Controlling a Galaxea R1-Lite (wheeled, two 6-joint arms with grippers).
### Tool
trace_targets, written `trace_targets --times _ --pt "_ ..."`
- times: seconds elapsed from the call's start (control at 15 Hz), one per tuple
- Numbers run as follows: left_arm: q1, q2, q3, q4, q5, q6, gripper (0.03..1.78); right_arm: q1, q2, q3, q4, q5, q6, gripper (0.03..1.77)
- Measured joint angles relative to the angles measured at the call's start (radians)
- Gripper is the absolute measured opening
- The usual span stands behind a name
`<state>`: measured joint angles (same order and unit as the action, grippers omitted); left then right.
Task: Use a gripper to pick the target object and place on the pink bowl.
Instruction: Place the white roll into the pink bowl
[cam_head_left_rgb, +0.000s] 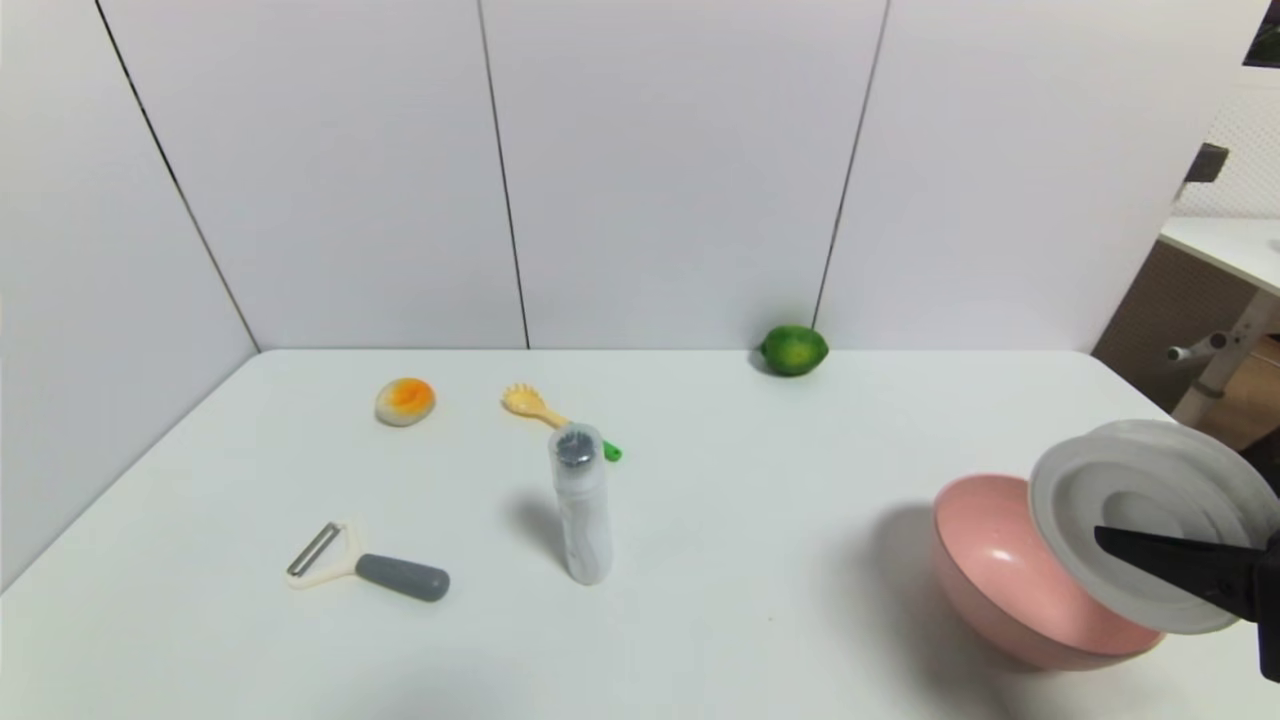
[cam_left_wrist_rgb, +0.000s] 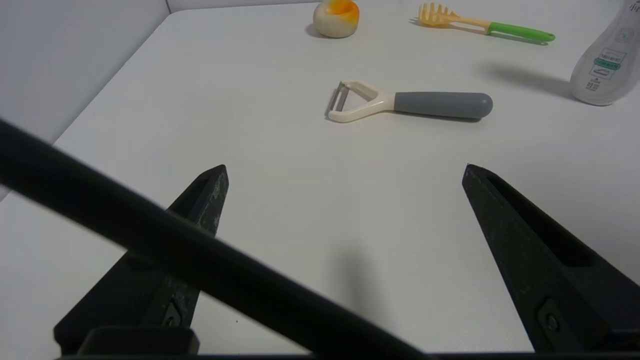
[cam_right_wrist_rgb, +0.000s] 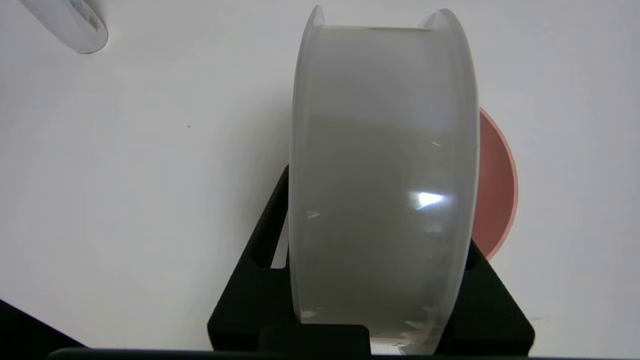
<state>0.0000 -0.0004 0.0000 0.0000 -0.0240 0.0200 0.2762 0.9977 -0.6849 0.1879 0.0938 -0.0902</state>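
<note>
Head view: right gripper (cam_head_left_rgb: 1150, 555) reaching in from right edge, clamping container (cam_head_left_rgb: 1150, 520) tilted on its side, hanging over pink bowl (cam_head_left_rgb: 1000, 580) on table (cam_head_left_rgb: 750, 560).

Left wrist view: left gripper (cam_left_wrist_rgb: 345, 172) hovering low over table, fingers (cam_left_wrist_rgb: 210, 190) spreading wide, holding nothing, peeler (cam_left_wrist_rgb: 400, 102) lying ahead.

Right wrist view: right gripper squeezing container (cam_right_wrist_rgb: 382, 185) by flat faces, bowl rim (cam_right_wrist_rgb: 495, 185) showing behind.

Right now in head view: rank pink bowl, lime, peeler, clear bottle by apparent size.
1. pink bowl, partly hidden by the container in the right gripper
2. clear bottle and peeler: look alike, unranked
3. lime, though farthest away
</note>
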Motion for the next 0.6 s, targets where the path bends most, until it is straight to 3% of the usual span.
trace_targets --times 0.53,0.6 --pt "0.000 0.000 0.000 0.000 0.000 0.000 1.69 -0.061 0.114 0.022 -0.068 0.002 -0.017 0.60" --pt "0.000 0.000 0.000 0.000 0.000 0.000 1.69 -0.063 0.120 0.028 -0.070 0.002 -0.019 0.74"
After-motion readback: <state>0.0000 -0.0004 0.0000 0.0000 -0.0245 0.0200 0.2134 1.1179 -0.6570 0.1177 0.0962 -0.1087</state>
